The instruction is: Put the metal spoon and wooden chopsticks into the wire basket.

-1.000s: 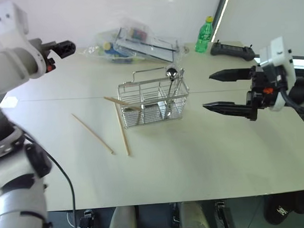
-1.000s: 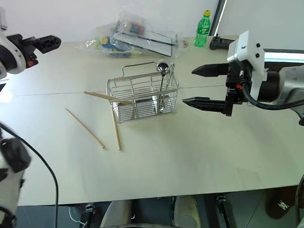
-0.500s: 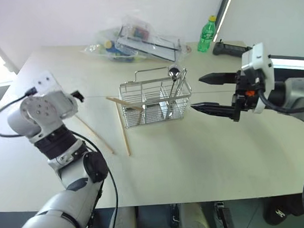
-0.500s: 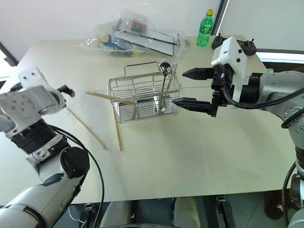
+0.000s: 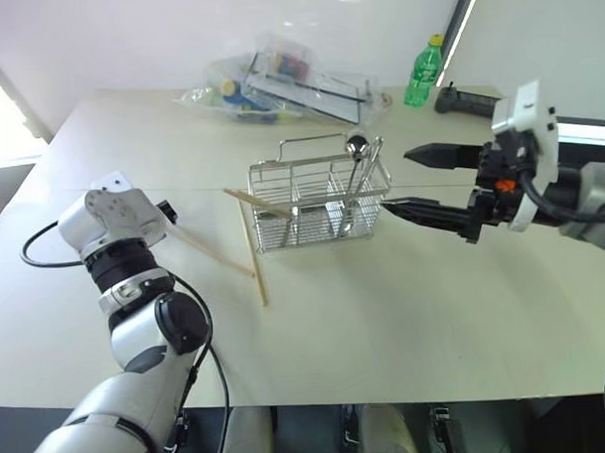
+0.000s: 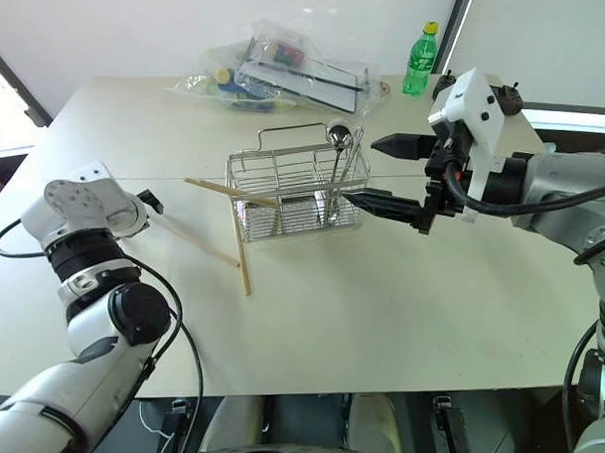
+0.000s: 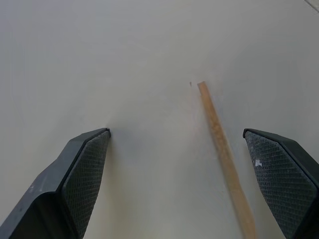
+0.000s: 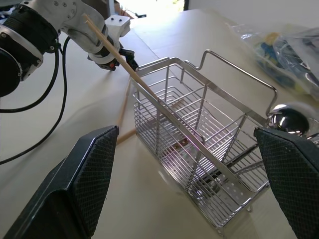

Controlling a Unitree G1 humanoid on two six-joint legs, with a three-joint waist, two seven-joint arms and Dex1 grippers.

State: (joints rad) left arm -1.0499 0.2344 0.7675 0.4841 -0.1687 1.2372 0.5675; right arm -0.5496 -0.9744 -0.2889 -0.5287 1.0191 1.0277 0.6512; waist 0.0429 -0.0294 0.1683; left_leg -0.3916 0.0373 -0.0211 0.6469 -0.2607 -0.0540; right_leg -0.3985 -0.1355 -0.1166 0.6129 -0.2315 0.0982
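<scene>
**Inspection: spoon in basket, chopsticks partly outstanding**

The pale table (image 5: 385, 323) is carrying all items under review. At its far edge a heap of clear plastic bags (image 5: 278, 83) is lying, with a green bottle (image 5: 423, 73) standing to its right and a black controller (image 5: 467, 101) just beyond that.

The wire basket (image 5: 317, 201) is sitting upright near the table's middle, its looped handle on top. The metal spoon (image 5: 355, 150) is standing inside the basket at its right end, bowl up and rising above the rim, beside a plain silver utensil handle (image 5: 372, 159) in the same end; which compartment each is occupying cannot be told.

The right gripper (image 6: 380, 172) is hovering just to the right of the basket, pointing toward it, its two black fingers standing well apart and holding nothing. The left gripper (image 7: 179, 184) is pointing down at the table well left of the basket, fingers likewise spread wide — a chopstick end is lying on the surface between them, nearer one finger, touched by neither.

The wooden chopsticks are showing as three sticks. One chopstick (image 5: 254, 202) is resting tilted across the basket's left rim, its outer end sticking out over the table. A second chopstick (image 5: 252, 253) is lying flat in front of the basket's left end. The third chopstick (image 5: 209, 250) is lying flat further left — its far end under the left gripper.
</scene>
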